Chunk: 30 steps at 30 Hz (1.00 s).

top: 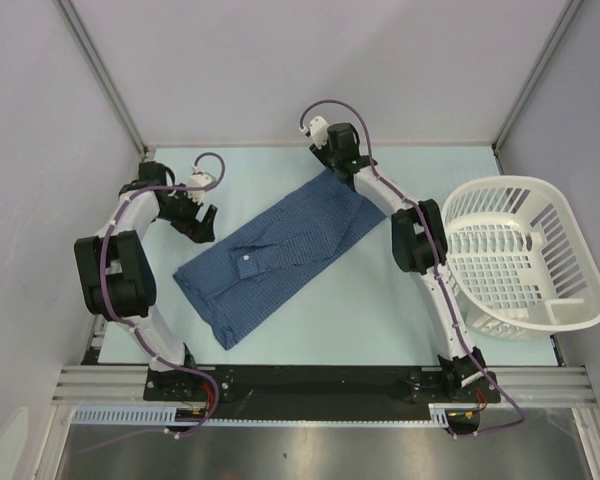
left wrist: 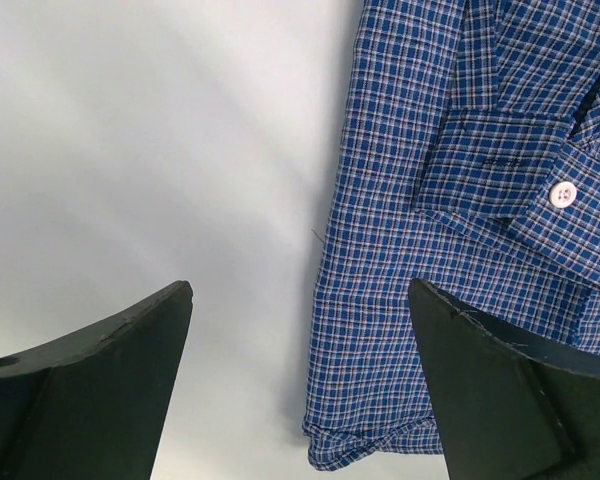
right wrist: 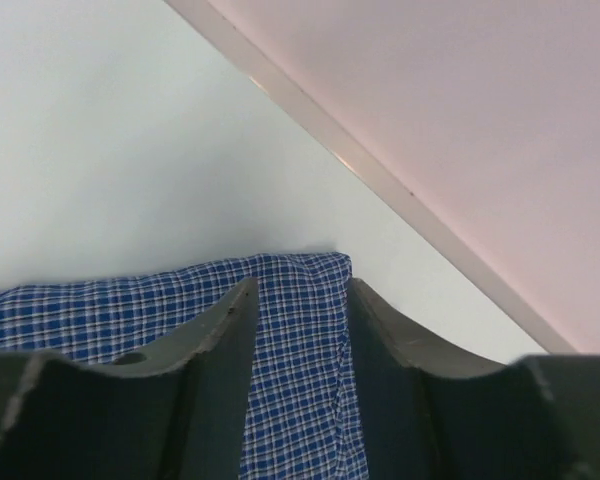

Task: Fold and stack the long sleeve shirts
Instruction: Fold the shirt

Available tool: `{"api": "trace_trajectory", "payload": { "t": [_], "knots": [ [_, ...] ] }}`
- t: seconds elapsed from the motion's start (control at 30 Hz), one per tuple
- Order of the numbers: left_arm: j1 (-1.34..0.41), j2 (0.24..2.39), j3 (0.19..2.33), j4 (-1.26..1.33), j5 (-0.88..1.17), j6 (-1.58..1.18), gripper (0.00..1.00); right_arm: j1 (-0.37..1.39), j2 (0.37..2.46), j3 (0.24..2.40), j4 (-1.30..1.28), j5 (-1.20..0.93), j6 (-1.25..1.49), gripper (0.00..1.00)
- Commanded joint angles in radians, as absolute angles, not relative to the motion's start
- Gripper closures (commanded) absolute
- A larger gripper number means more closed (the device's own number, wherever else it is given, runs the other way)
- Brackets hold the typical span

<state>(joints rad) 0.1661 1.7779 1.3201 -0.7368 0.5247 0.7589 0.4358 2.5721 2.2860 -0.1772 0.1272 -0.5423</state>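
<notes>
The right gripper [right wrist: 300, 290], fingers narrowly parted, is straddling the far corner of the shirt [right wrist: 90, 315] lying across the table [top: 380, 330]; the left gripper [left wrist: 300, 292] is hovering wide beside it (soft, floppy: probably best pinching corners).

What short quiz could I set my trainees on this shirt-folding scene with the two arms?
1. True or false: the white plastic slatted laundry basket stands on the right arm's side of the pale table.
2. The left hand is: A) wide open beside the blue checked cloth shirt; B) shut on a sleeve; C) inside the basket.
3. Which hand sits at the shirt's far end?
Key: 1 true; 2 A; 3 the right hand.
</notes>
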Motion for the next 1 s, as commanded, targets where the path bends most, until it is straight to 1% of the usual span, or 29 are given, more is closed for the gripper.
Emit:
{"api": "trace_trajectory", "payload": {
  "t": [0.0,0.03,0.07,0.17,0.27,0.33,0.4,0.43,0.5,0.53,0.6,0.8,0.97],
  "knots": [
    [0.172,1.735,1.313,-0.716,0.522,0.726,0.05,0.416,2.396,2.229,-0.08,0.15,-0.485,0.51],
    [0.172,1.735,1.312,-0.715,0.526,0.727,0.05,0.411,2.326,2.206,-0.113,0.144,-0.465,0.5],
    [0.172,1.735,1.309,-0.71,0.537,0.727,0.05,0.407,2.295,2.182,-0.142,0.132,-0.413,0.46],
    [0.173,1.735,1.293,-0.701,0.554,0.73,0.06,0.377,2.172,2.097,-0.28,0.092,-0.295,0.42],
    [0.173,1.743,1.281,-0.709,0.54,0.758,0.07,0.356,2.064,1.999,-0.437,0.025,-0.141,0.42],
    [0.173,1.749,1.279,-0.725,0.526,0.794,0.09,0.325,2.013,1.886,-0.517,-0.108,-0.023,0.43],
    [0.172,1.766,1.287,-0.748,0.515,0.822,0.11,0.308,1.941,1.789,-0.54,-0.164,0.105,0.45],
    [0.172,1.773,1.29,-0.755,0.512,0.828,0.12,0.299,1.915,1.685,-0.538,-0.187,0.141,0.45],
    [0.172,1.792,1.299,-0.771,0.506,0.836,0.17,0.301,1.825,1.573,-0.482,-0.169,0.196,0.46],
    [0.173,1.796,1.302,-0.776,0.508,0.835,0.18,0.301,1.798,1.466,-0.46,-0.16,0.208,0.47],
    [0.17,1.805,1.302,-0.788,0.512,0.831,0.22,0.298,1.744,1.39,-0.396,-0.135,0.244,0.47],
    [0.172,1.816,1.298,-0.796,0.515,0.821,0.27,0.29,1.779,1.31,-0.367,-0.118,0.357,0.47],
    [0.17,1.819,1.279,-0.799,0.506,0.813,0.3,0.278,1.871,1.299,-0.328,-0.141,0.416,0.47]
  ]
}}
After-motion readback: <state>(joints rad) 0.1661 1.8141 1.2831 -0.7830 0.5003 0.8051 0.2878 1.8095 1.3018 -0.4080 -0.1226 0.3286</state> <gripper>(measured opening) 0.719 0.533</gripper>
